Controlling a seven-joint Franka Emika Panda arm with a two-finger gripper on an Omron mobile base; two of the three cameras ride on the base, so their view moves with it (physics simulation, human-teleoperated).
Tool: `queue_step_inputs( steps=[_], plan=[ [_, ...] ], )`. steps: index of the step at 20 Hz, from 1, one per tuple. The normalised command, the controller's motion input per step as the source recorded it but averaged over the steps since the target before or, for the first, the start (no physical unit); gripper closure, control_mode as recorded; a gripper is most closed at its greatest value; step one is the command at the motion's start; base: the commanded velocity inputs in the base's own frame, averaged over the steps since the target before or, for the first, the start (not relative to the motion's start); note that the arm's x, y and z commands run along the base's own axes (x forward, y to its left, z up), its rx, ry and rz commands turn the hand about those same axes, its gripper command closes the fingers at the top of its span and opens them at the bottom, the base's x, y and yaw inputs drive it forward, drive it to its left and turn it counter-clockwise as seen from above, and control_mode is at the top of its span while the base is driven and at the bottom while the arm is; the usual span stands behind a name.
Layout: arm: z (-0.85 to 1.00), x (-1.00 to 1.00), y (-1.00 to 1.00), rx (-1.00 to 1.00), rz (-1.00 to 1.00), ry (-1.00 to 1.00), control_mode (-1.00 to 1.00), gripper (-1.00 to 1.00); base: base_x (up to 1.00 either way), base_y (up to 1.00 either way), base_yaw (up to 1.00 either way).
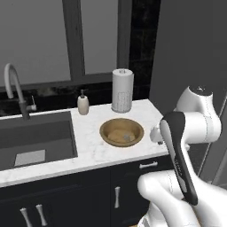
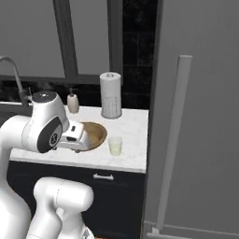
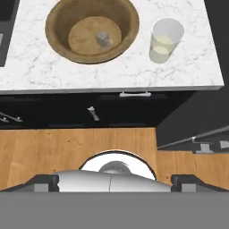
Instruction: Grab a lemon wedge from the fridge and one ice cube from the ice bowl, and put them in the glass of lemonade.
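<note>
The brown wooden ice bowl (image 3: pixel 57 44) sits on the white marble counter, with one clear ice cube (image 3: pixel 103 38) on its floor. The glass of lemonade (image 3: pixel 165 40) stands just right of it, near the counter's end. My gripper (image 3: pixel 117 183) is open, its dark fingertips (image 3: pixel 44 182) spread wide. It hangs above the floor in front of the counter, looking down at bowl and glass. In the right base view my hand covers the left part of the ice bowl (image 2: pixel 100 133), beside the glass (image 2: pixel 115 145). The grey fridge (image 2: pixel 205 93) is shut, so the lemon wedge is hidden.
A paper towel roll (image 1: pixel 122 90) and a beige soap dispenser (image 1: pixel 83 104) stand at the back of the counter. A dark sink (image 1: pixel 35 139) with a curved tap lies to the left. Navy cabinets (image 3: pixel 89 112) run below, over a wooden floor. The fridge's bar handle (image 2: pixel 175 140) faces me.
</note>
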Motion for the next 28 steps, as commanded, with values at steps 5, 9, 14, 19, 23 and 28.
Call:
queue_step_inputs(
  steps=[5,9,14,19,23,28],
  plan=[
    [0.00,0.00,0.00,0.00,0.00,0.00,1.00,-1.00,0.60,0.09,-0.24],
    [0.00,0.00,0.00,0.00,0.00,0.00,1.00,-1.00,0.42,0.34,-0.30],
    [0.00,0.00,0.00,0.00,0.00,0.00,1.00,-1.00,0.28,0.43,-0.34],
    [0.00,0.00,0.00,0.00,0.00,0.00,1.00,-1.00,0.14,0.50,-0.38],
    [0.00,0.00,0.00,0.00,0.00,0.00,1.00,-1.00,0.15,0.54,-0.35],
    [0.00,0.01,0.03,0.00,-0.02,0.00,-1.00,-1.00,0.09,0.26,-0.15]
  ],
)
